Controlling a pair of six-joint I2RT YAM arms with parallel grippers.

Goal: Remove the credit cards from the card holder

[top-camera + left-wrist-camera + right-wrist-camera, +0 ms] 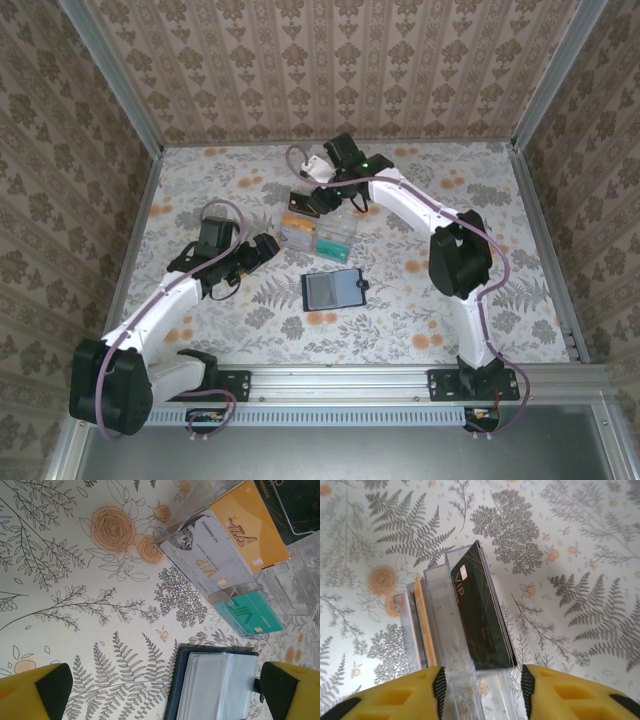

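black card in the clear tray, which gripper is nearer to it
Right: the right gripper hovers directly over the black card, jaws either side; the left gripper sits off the clear tray's left edge.

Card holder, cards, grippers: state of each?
card holder: open, flat on table
black card: on edge in clear rack
orange card: in rack
white card: in rack
teal card: in rack
left gripper: jaws open, empty
right gripper: jaws apart, straddling black card

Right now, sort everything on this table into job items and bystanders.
Job: dark navy folding card holder, lying open; black plastic card; orange card; pale card; teal card; clear plastic divided tray holding those cards.
Bystanders: flower-printed table cover.
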